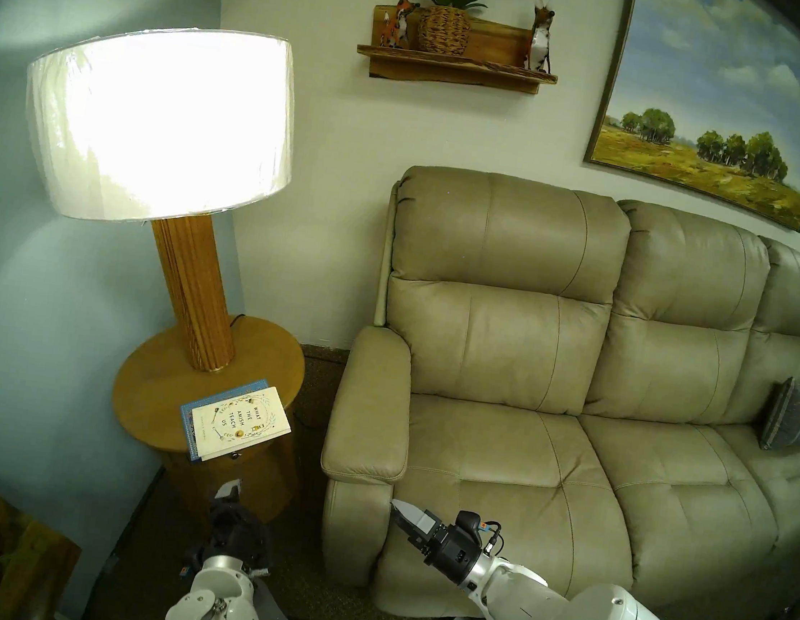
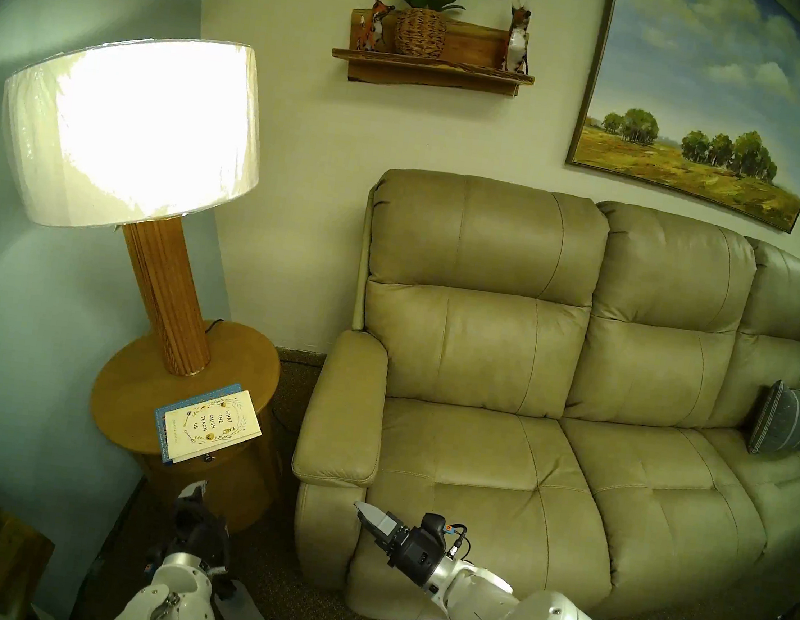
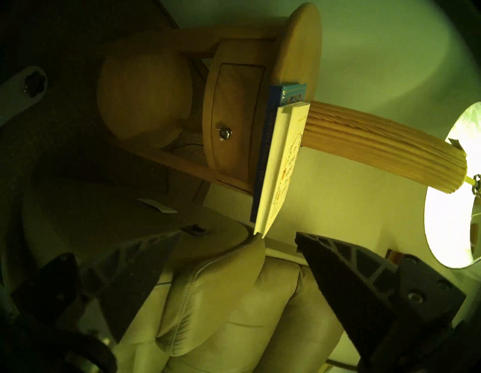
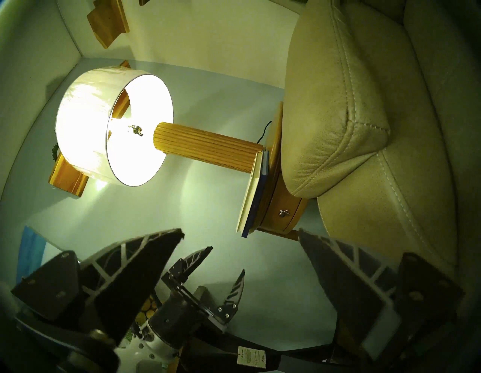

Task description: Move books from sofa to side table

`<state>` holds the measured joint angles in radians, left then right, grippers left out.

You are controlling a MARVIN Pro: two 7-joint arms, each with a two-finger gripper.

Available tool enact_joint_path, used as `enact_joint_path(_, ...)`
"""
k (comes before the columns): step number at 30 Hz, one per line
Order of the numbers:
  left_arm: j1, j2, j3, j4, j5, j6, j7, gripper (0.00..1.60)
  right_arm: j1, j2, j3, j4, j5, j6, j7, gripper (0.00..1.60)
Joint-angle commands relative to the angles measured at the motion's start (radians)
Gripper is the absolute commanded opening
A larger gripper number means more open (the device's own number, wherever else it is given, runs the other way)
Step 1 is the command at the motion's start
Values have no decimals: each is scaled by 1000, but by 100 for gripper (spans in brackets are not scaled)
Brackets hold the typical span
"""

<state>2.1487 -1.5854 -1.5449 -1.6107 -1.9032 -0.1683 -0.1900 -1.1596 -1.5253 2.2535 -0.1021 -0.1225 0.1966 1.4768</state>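
Observation:
The white book (image 1: 239,422) reading "WHAT THE AMISH TEACH US" lies on the turquoise-blue book (image 1: 187,419). Both rest on the round wooden side table (image 1: 151,397), overhanging its front edge above the drawer knob (image 3: 224,133). The beige sofa (image 1: 575,424) has no book on its seats. My left gripper (image 1: 230,489) is open and empty, low in front of the table, below the books (image 3: 276,166). My right gripper (image 1: 399,512) is open and empty by the sofa's armrest front; its wrist view shows both books (image 4: 251,192) edge-on.
A lit lamp (image 1: 160,122) with a thick wooden post (image 1: 200,287) stands on the side table behind the books. A grey striped pillow (image 1: 791,415) leans at the sofa's far right. A wall shelf (image 1: 455,65) holds a plant. Wooden pieces (image 1: 21,557) lie lower left.

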Motion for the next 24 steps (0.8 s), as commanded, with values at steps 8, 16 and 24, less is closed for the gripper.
enact_joint_path(8,134,21,22,25,144,-36,-231,160,12,2,-8,1,-6,59,7,160)
enact_joint_path(16,132,23,23,73,186,-92,-339,160,19,6,-23,1,-13,88,7,160)
enact_joint_path(24,101,20,21,142,208,-139,-473,160,25,4,-44,1,-32,123,7,160)
